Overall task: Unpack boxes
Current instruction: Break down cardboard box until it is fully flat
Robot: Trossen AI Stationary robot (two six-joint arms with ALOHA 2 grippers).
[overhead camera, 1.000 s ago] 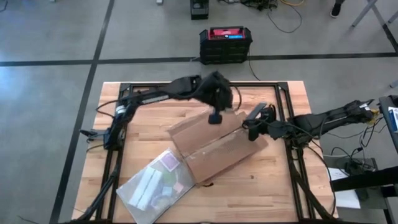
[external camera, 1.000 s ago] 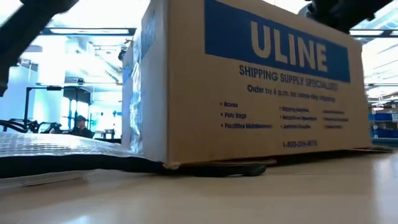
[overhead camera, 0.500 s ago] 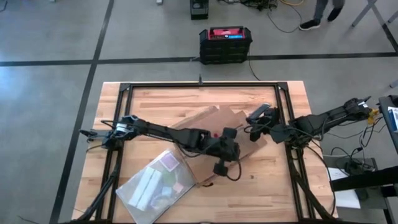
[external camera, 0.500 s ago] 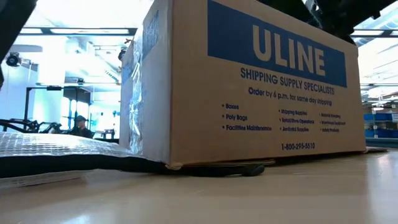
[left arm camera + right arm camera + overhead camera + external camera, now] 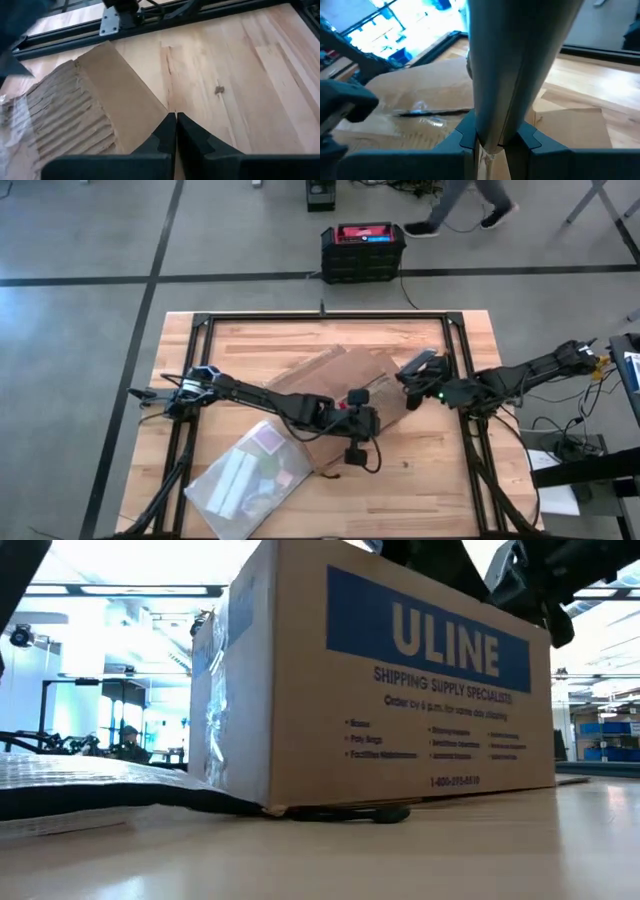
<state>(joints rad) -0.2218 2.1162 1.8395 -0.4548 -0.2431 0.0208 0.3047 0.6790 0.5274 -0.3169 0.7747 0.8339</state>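
Observation:
The brown cardboard box (image 5: 335, 375) with the blue ULINE label (image 5: 425, 630) stands on its bottom mid-table. My left arm reaches across its top. My left gripper (image 5: 353, 452) is shut past the box's near right side, its fingertips (image 5: 176, 125) at the corner of a cardboard flap (image 5: 115, 105). My right gripper (image 5: 412, 375) sits at the box's right end, shut on a flat grey tool (image 5: 515, 60). My left gripper's shut fingertips are at the flap's corner (image 5: 159, 111), slanting down from the table's left; whether they touch it, I cannot tell. My right gripper pinches the grey tool's end (image 5: 492, 135) between its two fingers. The tool sticks up and back from the fingertips, away from the taped box top (image 5: 420, 95).
A clear plastic bag (image 5: 250, 475) with small items lies on the table's near left. A black cord (image 5: 340, 812) lies at the box's near bottom edge. A black-and-red case (image 5: 362, 250) stands on the floor beyond the table, and a person walks past there.
My left gripper, shut throughout, has swung from the far side of the box across its top toward the near edge and come down. The box has turned a little, its right end moving away from the near edge.

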